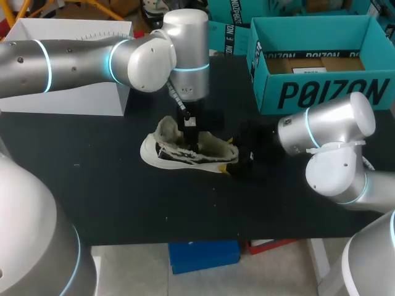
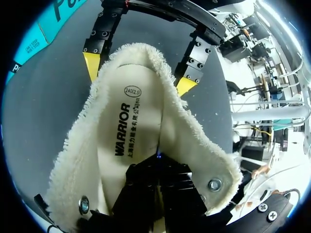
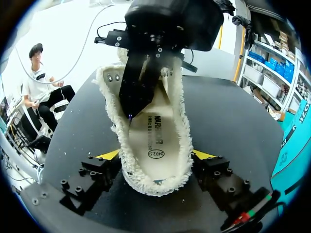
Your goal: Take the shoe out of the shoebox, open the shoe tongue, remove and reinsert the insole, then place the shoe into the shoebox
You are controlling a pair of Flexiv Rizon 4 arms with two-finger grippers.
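The shoe [image 1: 188, 151] lies mid-tabletop [image 1: 111, 191], near and left of the shoebox [image 1: 321, 92]. The right gripper [image 3: 156, 155] clamps its heel. The left gripper [image 2: 158, 156], fingers together, pokes down onto the insole [image 2: 127, 145]. Too hard a push could buckle the insole or twist the shoe out of the clamp.

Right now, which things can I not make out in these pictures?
Both wrist views: the left gripper covers the front of the insole.
Head view: the left arm covers the opening of the shoe.
Head view: the front wall of the shoebox hides part of its floor.
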